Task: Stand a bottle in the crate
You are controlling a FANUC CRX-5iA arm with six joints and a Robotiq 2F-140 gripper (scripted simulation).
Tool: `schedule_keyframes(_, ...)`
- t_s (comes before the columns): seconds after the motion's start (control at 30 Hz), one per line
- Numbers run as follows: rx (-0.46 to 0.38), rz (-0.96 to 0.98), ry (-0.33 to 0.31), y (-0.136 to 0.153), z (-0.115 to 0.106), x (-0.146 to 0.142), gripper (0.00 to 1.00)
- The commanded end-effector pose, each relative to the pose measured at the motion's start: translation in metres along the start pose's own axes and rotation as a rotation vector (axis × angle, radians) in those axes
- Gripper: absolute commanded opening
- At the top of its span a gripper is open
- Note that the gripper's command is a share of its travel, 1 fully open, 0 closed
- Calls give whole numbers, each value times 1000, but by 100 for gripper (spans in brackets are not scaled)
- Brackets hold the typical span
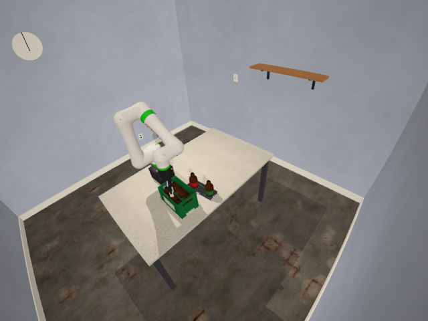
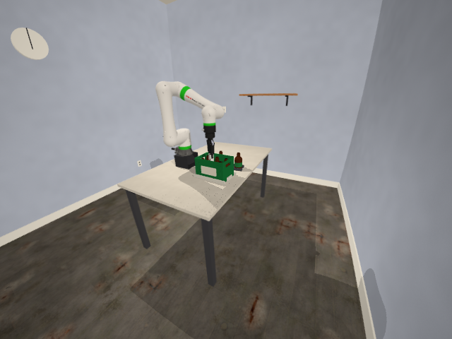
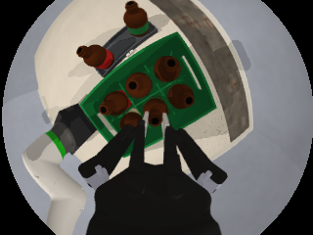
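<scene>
The green crate stands level on the table with six brown bottles in it, one per cell in the wrist view. My gripper points down into the crate and is shut on the neck of one upright bottle in the middle cell of the row nearest the gripper. Whether its base touches the crate floor is hidden. The dark tray holds two upright bottles, one red-labelled and one green-labelled.
Other bottles stand close around the fingers. A partly hidden bottle is right beside the left finger. The tray is close beside the crate, and the table's long edge runs near both. The robot's black base is behind the crate.
</scene>
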State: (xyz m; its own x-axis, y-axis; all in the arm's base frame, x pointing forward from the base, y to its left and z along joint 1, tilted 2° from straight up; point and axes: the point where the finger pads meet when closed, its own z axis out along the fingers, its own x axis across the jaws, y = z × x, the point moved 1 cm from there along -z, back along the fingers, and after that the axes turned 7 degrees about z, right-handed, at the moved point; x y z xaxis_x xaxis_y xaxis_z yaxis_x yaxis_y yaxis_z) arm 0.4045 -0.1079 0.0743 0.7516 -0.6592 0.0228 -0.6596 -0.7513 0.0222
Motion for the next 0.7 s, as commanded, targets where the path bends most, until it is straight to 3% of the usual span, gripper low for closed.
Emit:
schedule_keyframes(0.0,0,0,0,0,1,0,0)
schedule_keyframes(0.67,0,0,0,0,8,0,0)
